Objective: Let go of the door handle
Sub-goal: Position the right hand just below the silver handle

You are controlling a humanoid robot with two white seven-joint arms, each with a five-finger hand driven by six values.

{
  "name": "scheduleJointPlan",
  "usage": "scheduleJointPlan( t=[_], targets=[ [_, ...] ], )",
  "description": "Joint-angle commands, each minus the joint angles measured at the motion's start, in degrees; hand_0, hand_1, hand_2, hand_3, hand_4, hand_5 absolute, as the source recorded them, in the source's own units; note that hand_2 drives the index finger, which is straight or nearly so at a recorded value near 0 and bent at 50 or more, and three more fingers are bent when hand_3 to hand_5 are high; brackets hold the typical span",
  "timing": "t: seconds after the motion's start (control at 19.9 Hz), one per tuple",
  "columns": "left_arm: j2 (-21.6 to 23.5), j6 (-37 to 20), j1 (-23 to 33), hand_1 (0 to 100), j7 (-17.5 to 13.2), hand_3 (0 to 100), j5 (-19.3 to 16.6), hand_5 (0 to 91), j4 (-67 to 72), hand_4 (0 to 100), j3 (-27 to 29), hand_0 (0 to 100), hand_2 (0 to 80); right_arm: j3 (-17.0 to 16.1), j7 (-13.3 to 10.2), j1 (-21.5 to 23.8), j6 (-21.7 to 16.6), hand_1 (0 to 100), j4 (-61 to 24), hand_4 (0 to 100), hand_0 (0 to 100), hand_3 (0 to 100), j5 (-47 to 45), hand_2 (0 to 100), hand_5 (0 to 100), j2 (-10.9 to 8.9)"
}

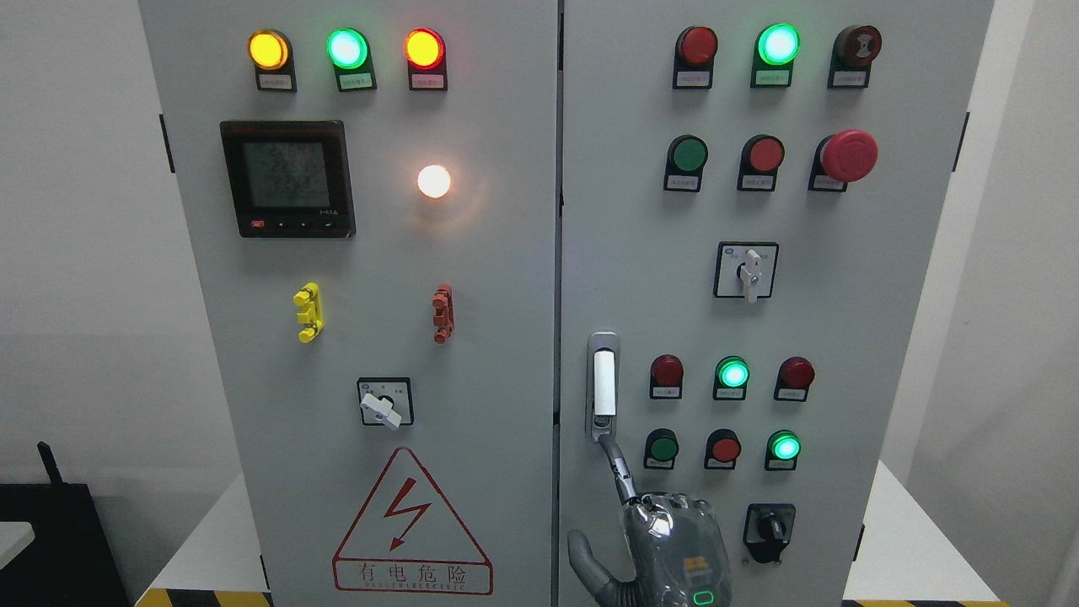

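The grey electrical cabinet has two doors, both closed. The door handle (pixel 603 385), a silver vertical lever in a recessed frame, sits at the left edge of the right door (pixel 843 337). My right hand (pixel 670 539) comes up from the bottom edge just right of the middle, its back toward the camera. Its index finger (pixel 620 468) points up and its tip touches the lower end of the handle. The thumb (pixel 586 561) is spread out to the left. The hand grasps nothing. My left arm is out of view.
The right door carries several lit and unlit buttons, a red mushroom stop button (pixel 850 155), a white rotary switch (pixel 749 271) and a black selector (pixel 770 531) close to my hand. The left door (pixel 379 337) has a meter (pixel 287 177) and a warning triangle (pixel 411 527).
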Motion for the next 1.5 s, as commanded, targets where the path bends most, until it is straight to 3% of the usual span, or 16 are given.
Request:
scheduleJointPlan(
  t=[0.0, 0.55, 0.6, 0.65, 0.75, 0.8, 0.9, 1.0, 1.05, 1.2, 1.45],
  targets=[
    [0.0, -0.03, -0.01, 39, 0.02, 0, -1.58, 0.0, -0.53, 0, 0.0, 12, 0.0, 0.09, -1.29, -0.04, -0.38, 38, -0.37, 100, 37, 100, -0.04, 1, 100, -0.07],
    [0.0, -0.03, -0.01, 39, 0.02, 0, -1.58, 0.0, -0.53, 0, 0.0, 12, 0.0, 0.36, -4.54, 0.05, -0.65, 38, -1.17, 100, 37, 100, -0.13, 11, 100, 0.1],
    [0.0, -0.03, -0.01, 39, 0.02, 0, -1.58, 0.0, -0.53, 0, 0.0, 12, 0.0, 0.27, -4.98, 0.05, -0.65, 38, -1.25, 100, 37, 100, -0.13, 17, 100, 0.1],
    [0.0, -0.03, -0.01, 39, 0.02, 0, -1.58, 0.0, -0.53, 0, 0.0, 12, 0.0, 0.1, -5.33, 0.05, -0.74, 38, -1.26, 100, 37, 100, -0.13, 32, 100, 0.1],
    [0.0, -0.03, -0.01, 39, 0.02, 0, -1.58, 0.0, -0.53, 0, 0.0, 12, 0.0, -0.34, -5.86, 0.22, -1.35, 38, -1.52, 100, 37, 100, -0.3, 52, 100, 0.19],
    [0.0, -0.03, -0.01, 39, 0.02, 0, -1.58, 0.0, -0.53, 0, 0.0, 12, 0.0, -0.43, -5.78, 0.83, -2.57, 38, -1.95, 99, 43, 100, -1.0, 64, 100, 0.19],
    [0.0, -0.03, -0.01, 39, 0.02, 0, -1.58, 0.0, -0.53, 0, 0.0, 12, 0.0, -0.69, -5.86, 1.63, -4.94, 33, -2.31, 95, 49, 100, -2.84, 72, 100, 0.1],
    [0.0, -0.03, -0.01, 39, 0.02, 0, -1.58, 0.0, -0.53, 0, 0.0, 12, 0.0, -0.87, -5.86, 1.63, -5.04, 30, -2.57, 92, 47, 100, -3.03, 74, 99, 0.1],
    [0.0, -0.03, -0.01, 39, 0.02, 0, -1.58, 0.0, -0.53, 0, 0.0, 12, 0.0, -0.96, -5.78, 1.63, -4.78, 28, -2.92, 90, 44, 100, -3.03, 77, 98, 0.19],
    [0.0, -0.03, -0.01, 39, 0.02, 0, -1.58, 0.0, -0.53, 0, 0.0, 12, 0.0, -0.96, -5.51, 1.63, -4.69, 20, -3.8, 100, 29, 100, -3.03, 97, 99, 0.46],
    [0.0, -0.03, -0.09, 39, 0.02, 0, -1.58, 0.0, -0.53, 0, 0.0, 12, 0.0, -0.96, -5.34, 0.93, -4.69, 17, -3.8, 100, 21, 100, -3.03, 100, 100, 0.37]
  ],
)
